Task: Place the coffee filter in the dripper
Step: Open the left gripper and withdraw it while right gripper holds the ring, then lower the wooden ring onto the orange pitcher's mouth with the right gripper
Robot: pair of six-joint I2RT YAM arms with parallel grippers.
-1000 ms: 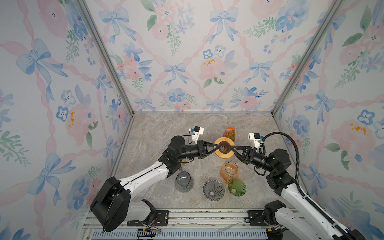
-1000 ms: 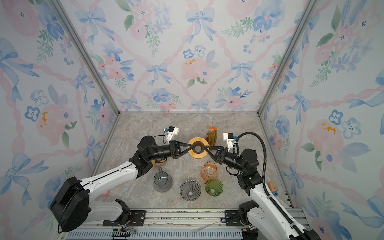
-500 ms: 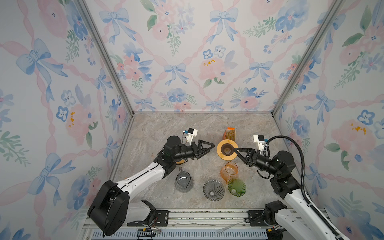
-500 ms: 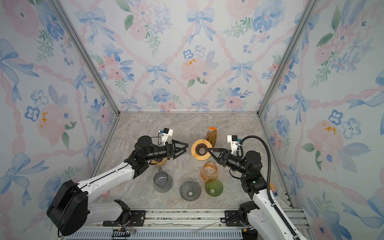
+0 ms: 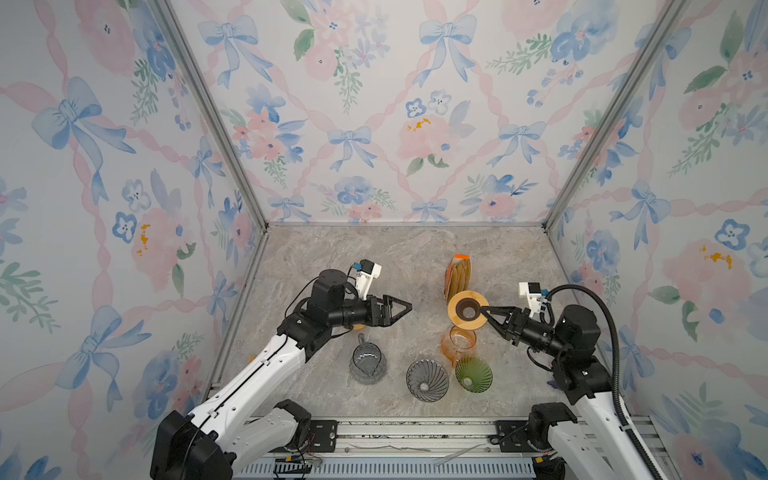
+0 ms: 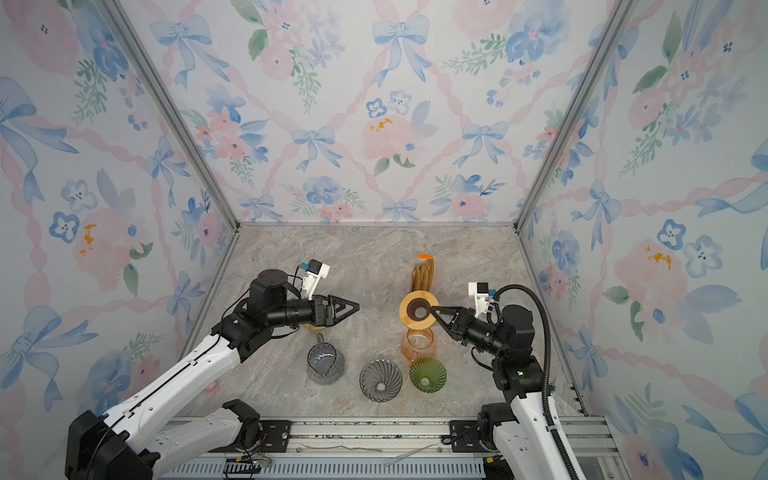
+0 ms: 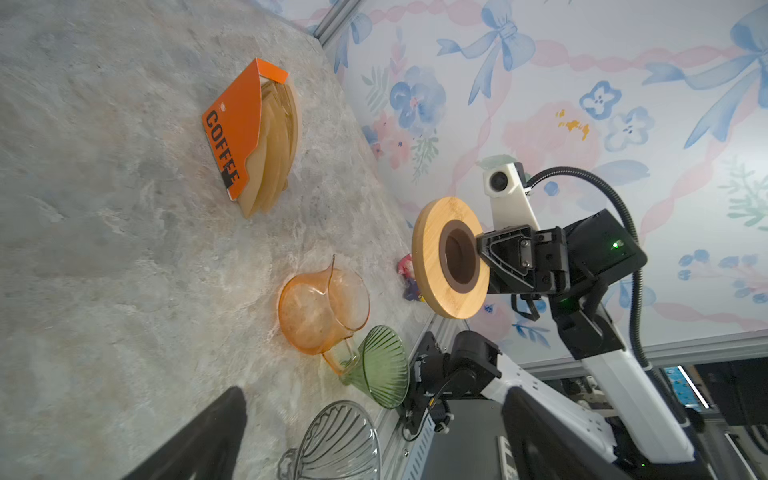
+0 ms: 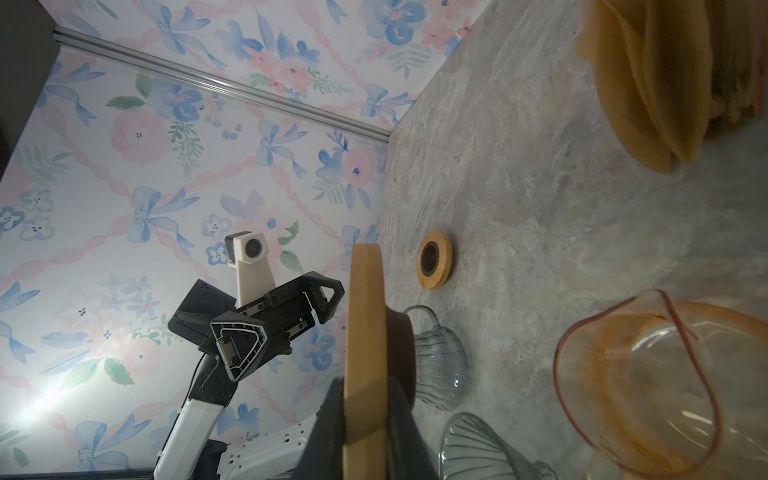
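The coffee filters (image 5: 458, 274) are brown paper cones standing in an orange holder (image 7: 237, 124) at the back of the table. Two drippers sit near the front: a clear ribbed dripper (image 5: 427, 379) and a green dripper (image 5: 473, 374). My right gripper (image 5: 484, 310) is shut on the rim of a wooden ring (image 5: 467, 311) with a dark collar, held roughly flat above the orange carafe (image 5: 458, 343). In the right wrist view its fingers (image 8: 399, 419) clamp the ring (image 8: 365, 332). My left gripper (image 5: 409, 307) hangs open and empty, well left of the ring.
A grey glass carafe (image 5: 368, 365) stands below the left gripper. A second, smaller wooden ring (image 8: 434, 259) lies on the table under the left arm. Papered walls close the back and both sides; a metal rail (image 5: 415, 432) runs along the front.
My left gripper let go of the wooden ring, opened wide and drew back to the left. The right gripper kept the ring and shifted slightly right.
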